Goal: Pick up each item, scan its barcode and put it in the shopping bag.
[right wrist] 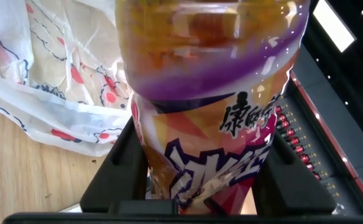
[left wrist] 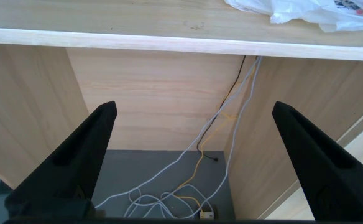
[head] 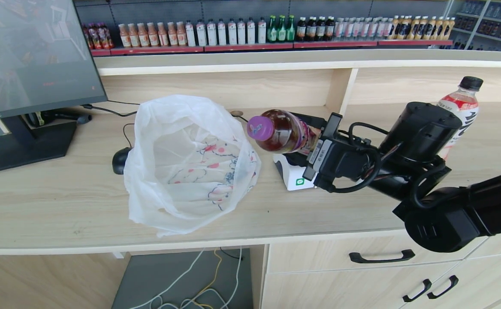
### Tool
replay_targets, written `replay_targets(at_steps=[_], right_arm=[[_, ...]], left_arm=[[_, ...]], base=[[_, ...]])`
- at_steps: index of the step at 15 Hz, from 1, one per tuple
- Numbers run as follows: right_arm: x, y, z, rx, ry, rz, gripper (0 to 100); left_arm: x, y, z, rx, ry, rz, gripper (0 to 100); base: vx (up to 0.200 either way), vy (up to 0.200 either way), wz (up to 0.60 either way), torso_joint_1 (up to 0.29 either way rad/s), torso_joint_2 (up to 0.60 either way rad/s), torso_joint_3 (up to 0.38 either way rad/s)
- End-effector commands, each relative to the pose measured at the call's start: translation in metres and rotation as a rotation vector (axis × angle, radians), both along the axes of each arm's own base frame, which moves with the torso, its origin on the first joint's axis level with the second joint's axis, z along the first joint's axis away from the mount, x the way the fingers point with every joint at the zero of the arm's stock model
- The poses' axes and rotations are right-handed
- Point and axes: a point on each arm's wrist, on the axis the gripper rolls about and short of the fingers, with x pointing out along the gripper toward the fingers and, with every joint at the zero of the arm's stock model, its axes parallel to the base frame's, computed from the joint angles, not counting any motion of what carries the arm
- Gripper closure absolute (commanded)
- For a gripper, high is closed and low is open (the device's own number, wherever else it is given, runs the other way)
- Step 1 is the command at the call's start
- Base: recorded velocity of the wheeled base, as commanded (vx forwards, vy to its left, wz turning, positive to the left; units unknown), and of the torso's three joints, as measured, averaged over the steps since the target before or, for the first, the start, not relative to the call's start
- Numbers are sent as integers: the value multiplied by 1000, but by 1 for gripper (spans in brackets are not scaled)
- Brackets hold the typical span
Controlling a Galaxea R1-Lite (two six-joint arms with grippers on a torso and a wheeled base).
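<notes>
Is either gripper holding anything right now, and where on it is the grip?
The right gripper is shut on the purple-capped bottle, clamping its labelled lower body. The left gripper is open and holds nothing.

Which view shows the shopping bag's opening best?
Head view: the whole shopping bag stands on the counter, mouth open. The right wrist view has a crumpled side beside the bottle; the left wrist view, a corner above the counter's edge.
</notes>
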Motion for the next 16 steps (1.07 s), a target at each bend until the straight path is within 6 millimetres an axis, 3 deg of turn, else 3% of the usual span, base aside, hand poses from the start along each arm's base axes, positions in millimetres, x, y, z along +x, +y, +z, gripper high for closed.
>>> replay_targets(at_steps=[1, 12, 16], right_arm=[[4, -4, -1, -1, 1, -11, 100], [8, -6, 0, 3, -2, -21, 100], [4, -6, 14, 45, 5, -12, 100]], left_arm=[[0, 0, 0, 0, -1, 1, 0], [0, 0, 0, 0, -1, 1, 0], [0, 0, 0, 0, -1, 1, 0]], base=[[0, 0, 0, 0, 0, 0], [0, 0, 0, 0, 0, 0], [0, 0, 0, 0, 0, 0]])
